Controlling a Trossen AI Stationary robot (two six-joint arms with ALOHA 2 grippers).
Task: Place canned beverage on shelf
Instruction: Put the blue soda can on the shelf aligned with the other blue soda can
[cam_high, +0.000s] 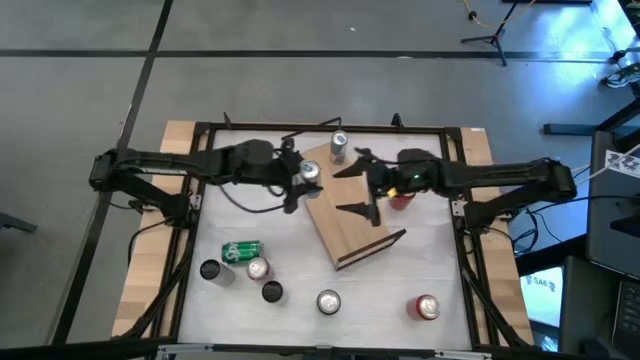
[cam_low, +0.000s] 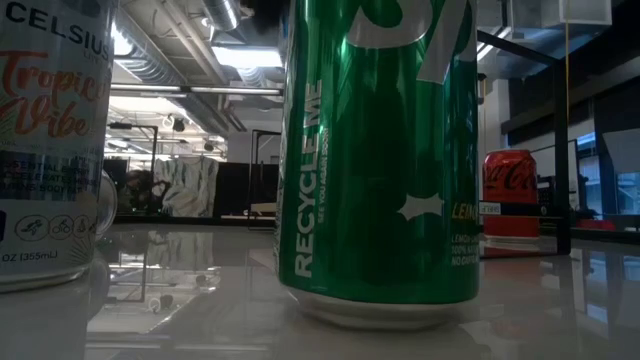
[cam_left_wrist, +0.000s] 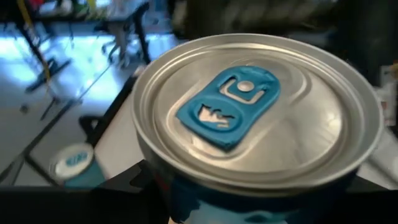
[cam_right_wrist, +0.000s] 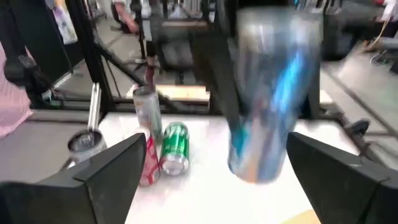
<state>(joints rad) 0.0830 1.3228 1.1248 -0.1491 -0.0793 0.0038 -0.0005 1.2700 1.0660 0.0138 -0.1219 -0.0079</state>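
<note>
**Front of the counter (cam_high: 300, 262), high view.** Six cans in a loose row:
- a dark can (cam_high: 210, 271);
- a green can (cam_high: 242, 250) lying on its side;
- a silver-topped can (cam_high: 258, 268) just beside the green one;
- a small dark can (cam_high: 272, 292);
- a silver-topped can (cam_high: 328, 301) standing alone;
- a red can (cam_high: 427, 307), well apart to the right.

The low view has a green can (cam_low: 380, 150) filling the frame, a white printed can (cam_low: 50, 140) at its side, and a red cola can (cam_low: 512, 195) farther back.

**Middle: the shelf (cam_high: 345, 228).** A light-wood board raised askew above the counter on a dark frame, with its dark rim at the nearer end.

**Right tool (cam_high: 352, 188).** It sits over the board with its fingers (cam_right_wrist: 118, 163) spread wide apart, gripping nothing. In the right wrist view a blurred silver-blue can shows beyond the gap. A red can (cam_high: 402, 201) stands beside the board, partly under this arm.

**Left tool (cam_high: 306, 177).** It sits at the board's far left edge, clamped on a blue-tabbed can (cam_left_wrist: 249, 112). The can is upright with its silver lid facing up. Its base is clear of the board.

**Far end of the shelf.** One more silver-topped can (cam_high: 338, 146) stands here, apart from both tools.
</note>
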